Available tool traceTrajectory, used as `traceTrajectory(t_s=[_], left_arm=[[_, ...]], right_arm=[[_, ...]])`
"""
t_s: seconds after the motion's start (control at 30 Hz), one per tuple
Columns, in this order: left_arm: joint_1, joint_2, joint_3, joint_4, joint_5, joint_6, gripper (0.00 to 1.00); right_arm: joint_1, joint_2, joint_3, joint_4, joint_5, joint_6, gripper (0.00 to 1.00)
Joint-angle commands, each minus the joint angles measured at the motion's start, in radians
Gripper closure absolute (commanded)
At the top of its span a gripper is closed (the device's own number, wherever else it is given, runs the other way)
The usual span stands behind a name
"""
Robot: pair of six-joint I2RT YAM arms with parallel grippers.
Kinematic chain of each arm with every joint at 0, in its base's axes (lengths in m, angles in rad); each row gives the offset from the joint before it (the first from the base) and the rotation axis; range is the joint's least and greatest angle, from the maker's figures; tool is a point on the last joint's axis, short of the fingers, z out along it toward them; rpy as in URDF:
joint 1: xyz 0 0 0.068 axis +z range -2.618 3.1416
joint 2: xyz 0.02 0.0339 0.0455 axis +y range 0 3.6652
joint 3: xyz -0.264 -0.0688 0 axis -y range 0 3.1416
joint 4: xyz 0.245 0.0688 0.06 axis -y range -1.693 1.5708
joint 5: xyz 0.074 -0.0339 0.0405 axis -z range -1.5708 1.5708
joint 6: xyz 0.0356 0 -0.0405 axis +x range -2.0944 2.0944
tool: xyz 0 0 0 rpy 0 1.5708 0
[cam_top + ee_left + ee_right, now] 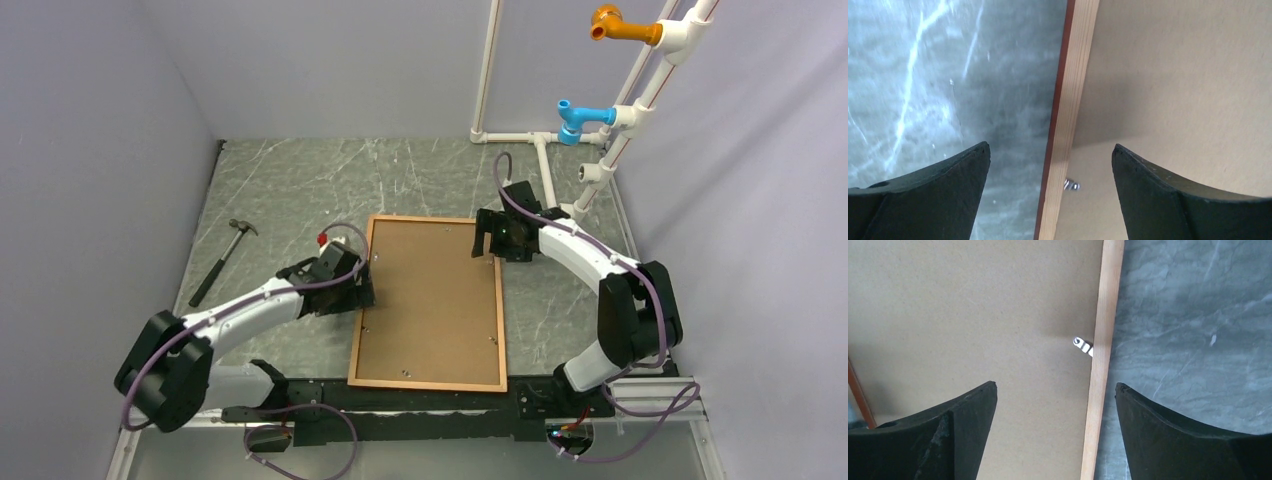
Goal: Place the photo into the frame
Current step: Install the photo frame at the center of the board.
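The frame (pixel 359 335), thin wooden moulding, lies back side up in the middle of the table with a plain brown backing board (pixel 430 300) filling it. The photo is hidden. My left gripper (pixel 362 290) hangs open over the frame's left rail (pixel 1068 125), one finger over the table and one over the board (pixel 1173 75). My right gripper (pixel 490 242) hangs open over the right rail (pixel 1105 315) near the far corner, astride it without touching. A small metal clip (pixel 1080 344) sticks out from that rail, and another clip (pixel 1071 185) from the left rail.
A hammer (pixel 222 260) lies on the table left of the frame. A white pipe rack (pixel 545 150) with a blue fitting (pixel 580 118) and an orange fitting (pixel 620 25) stands at the back right. Grey walls close in on both sides.
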Motion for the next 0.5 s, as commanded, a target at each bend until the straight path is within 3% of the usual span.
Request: traceTrajectory(t_s=[0.0,0.47], left_arm=[[0.088,0.111,0.107,0.085,0.089,0.143,0.07],[0.176,0.512,0.497,0.014,0.065,0.283,0.12]], right_arm=[[-0.035,-0.060,-0.069,0.023,-0.074,0.024,0.11],[-0.082,-0.096,-0.222,0.093,-0.180,0.042,0.10]])
